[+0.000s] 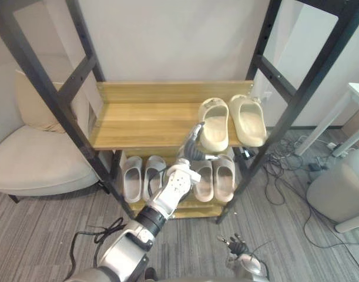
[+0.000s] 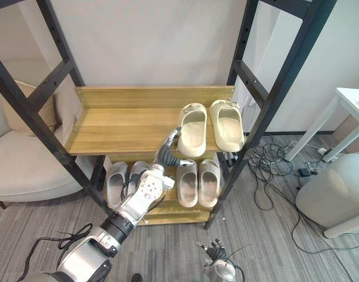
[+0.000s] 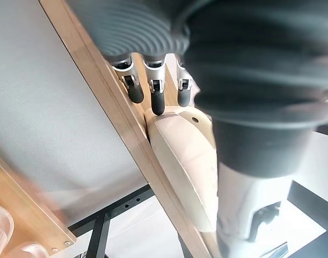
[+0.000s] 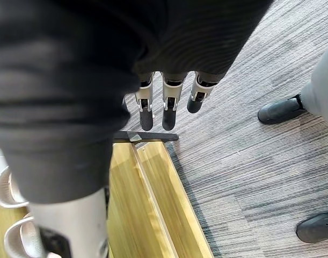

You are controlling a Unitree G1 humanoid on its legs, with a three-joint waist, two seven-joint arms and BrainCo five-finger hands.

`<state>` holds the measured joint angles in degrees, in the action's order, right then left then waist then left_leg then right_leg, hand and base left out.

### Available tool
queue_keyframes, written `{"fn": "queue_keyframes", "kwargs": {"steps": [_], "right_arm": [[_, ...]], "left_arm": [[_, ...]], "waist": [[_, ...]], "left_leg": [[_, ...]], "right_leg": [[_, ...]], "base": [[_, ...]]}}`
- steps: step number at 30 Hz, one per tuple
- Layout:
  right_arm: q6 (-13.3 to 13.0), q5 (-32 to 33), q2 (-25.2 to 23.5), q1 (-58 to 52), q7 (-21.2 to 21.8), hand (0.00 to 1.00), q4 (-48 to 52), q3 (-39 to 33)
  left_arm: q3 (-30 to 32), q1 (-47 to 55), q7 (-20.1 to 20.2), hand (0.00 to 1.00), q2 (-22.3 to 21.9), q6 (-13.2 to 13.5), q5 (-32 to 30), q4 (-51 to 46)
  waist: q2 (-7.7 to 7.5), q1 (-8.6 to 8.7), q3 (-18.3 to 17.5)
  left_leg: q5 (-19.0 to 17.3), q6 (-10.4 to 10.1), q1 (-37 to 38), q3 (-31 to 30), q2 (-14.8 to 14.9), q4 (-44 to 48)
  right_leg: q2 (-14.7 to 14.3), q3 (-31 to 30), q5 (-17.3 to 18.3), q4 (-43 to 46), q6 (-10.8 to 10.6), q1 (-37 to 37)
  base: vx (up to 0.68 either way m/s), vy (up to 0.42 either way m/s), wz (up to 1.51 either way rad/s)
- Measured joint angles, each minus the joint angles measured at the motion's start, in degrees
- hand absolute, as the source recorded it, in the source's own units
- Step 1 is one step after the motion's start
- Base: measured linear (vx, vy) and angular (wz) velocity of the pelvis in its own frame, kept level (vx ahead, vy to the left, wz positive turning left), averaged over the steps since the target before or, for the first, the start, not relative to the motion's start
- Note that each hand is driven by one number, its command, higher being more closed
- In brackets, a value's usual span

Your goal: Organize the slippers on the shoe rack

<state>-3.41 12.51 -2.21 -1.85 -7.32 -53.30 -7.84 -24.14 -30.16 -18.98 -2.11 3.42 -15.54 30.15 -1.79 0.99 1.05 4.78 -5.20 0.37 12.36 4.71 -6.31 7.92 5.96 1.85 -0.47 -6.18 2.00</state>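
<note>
Where the grey striped carpet (image 1: 44, 235) meets a plain white wall, you have the shoe rack (image 1: 47, 88): black metal posts carrying two wooden shelves, with a beige armchair (image 1: 32, 158) on its left and loose cables (image 1: 285, 155) on the floor to its right. On the right end of the upper shelf (image 1: 144, 120) a pair of thick, smooth cream slippers (image 1: 248, 119) lies side by side, toes toward the wall. Two pale grey pairs (image 1: 132, 178) sit on the lower shelf (image 2: 158, 214). Your left robot hand (image 1: 190, 151) reaches up with straight, spread fingers, their tips at the heel of the left cream slipper (image 1: 215, 124). Your right robot hand (image 1: 237, 242) hangs low over the carpet, fingers straight, near a person's black shoes (image 4: 282, 109).
</note>
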Motion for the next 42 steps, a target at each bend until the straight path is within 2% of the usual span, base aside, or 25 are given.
{"fn": "queue_keyframes", "kwargs": {"steps": [10, 25, 37, 42], "right_arm": [[0.1, 0.0, -0.1, 0.1, 0.0, 0.0, 0.0, -1.0], [0.0, 0.0, 0.0, -1.5, 0.0, 0.0, 0.8, -1.1], [0.0, -0.1, 0.0, -3.4, 0.0, 0.0, 2.7, -1.1], [0.0, -0.1, 0.0, -2.9, 0.0, 0.0, 2.6, -1.0]], "left_arm": [[2.4, -3.8, -1.1, 0.0, -1.1, -0.7, 0.0, 3.2], [4.8, -9.5, -2.2, 0.0, -2.4, -4.3, 0.2, 6.8], [6.8, -10.0, -2.2, 0.0, -3.4, -4.3, 0.5, 7.1], [9.3, -9.9, -2.0, 0.0, -1.6, -4.3, 1.1, 7.1]], "waist": [[0.01, 0.39, 0.0], [0.06, 1.32, 0.0], [0.68, 1.59, -0.5], [0.95, 2.09, -0.6]], "left_leg": [[-0.2, -0.2, -0.1, 1.5, 0.1, 0.0], [0.0, 0.2, -1.5, 4.6, 0.2, 0.3], [0.0, 0.7, -2.1, 5.0, -0.5, 0.3], [0.1, 0.7, -1.9, 4.4, -0.4, 0.0]], "right_leg": [[-0.1, -1.4, -0.1, 0.1, 0.0, -1.0], [0.3, -5.0, 0.3, 4.2, -0.4, -6.1], [1.0, -5.5, 0.1, 4.4, -0.7, -7.0], [0.8, -4.7, -0.3, 2.8, -0.6, -5.9]], "base": [[0.01, -0.003, -0.07], [-0.02, 0.002, -0.1], [-0.02, 0.006, -0.01], [-0.02, -0.001, 0.04]]}}
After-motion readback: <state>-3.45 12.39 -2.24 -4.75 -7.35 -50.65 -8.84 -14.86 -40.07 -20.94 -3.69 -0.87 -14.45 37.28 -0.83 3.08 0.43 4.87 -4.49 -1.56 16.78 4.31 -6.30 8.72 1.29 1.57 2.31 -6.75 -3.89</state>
